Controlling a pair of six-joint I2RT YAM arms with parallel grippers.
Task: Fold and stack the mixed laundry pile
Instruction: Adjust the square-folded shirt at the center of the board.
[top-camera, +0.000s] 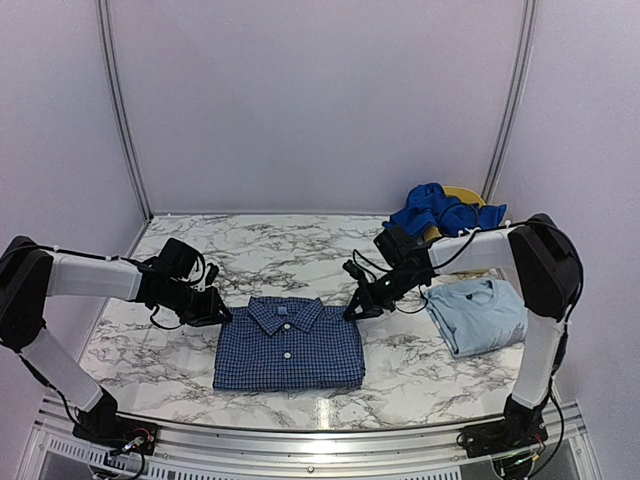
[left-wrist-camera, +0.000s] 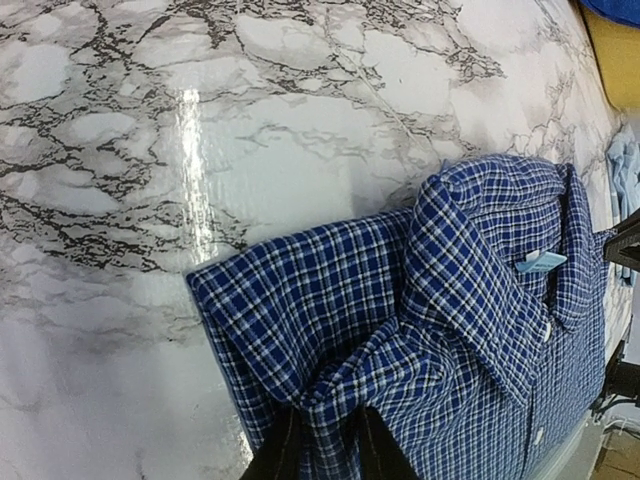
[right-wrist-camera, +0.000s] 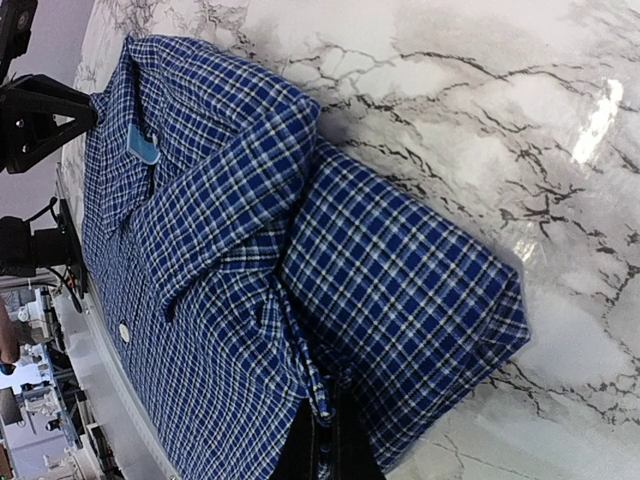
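Note:
The navy-and-white checked shirt (top-camera: 288, 348) lies folded, collar up, at the table's front middle. My left gripper (top-camera: 224, 316) is at its left shoulder; in the left wrist view the gripper (left-wrist-camera: 325, 452) is slightly open at a bunched fold of the checked shirt (left-wrist-camera: 470, 300). My right gripper (top-camera: 352, 313) is at the shirt's right shoulder; in the right wrist view that gripper (right-wrist-camera: 325, 455) is shut, with a thin fold of the checked shirt (right-wrist-camera: 400, 290) caught between its fingers. A pale sky-blue T-shirt (top-camera: 478, 315) lies folded at the right. A royal-blue piece (top-camera: 432, 210) sits crumpled at the back right.
A yellow basket (top-camera: 470, 194) shows behind the royal-blue piece. The marble table (top-camera: 270, 250) ends in a metal rail (top-camera: 300, 425) at the front. White walls close off the back and both sides.

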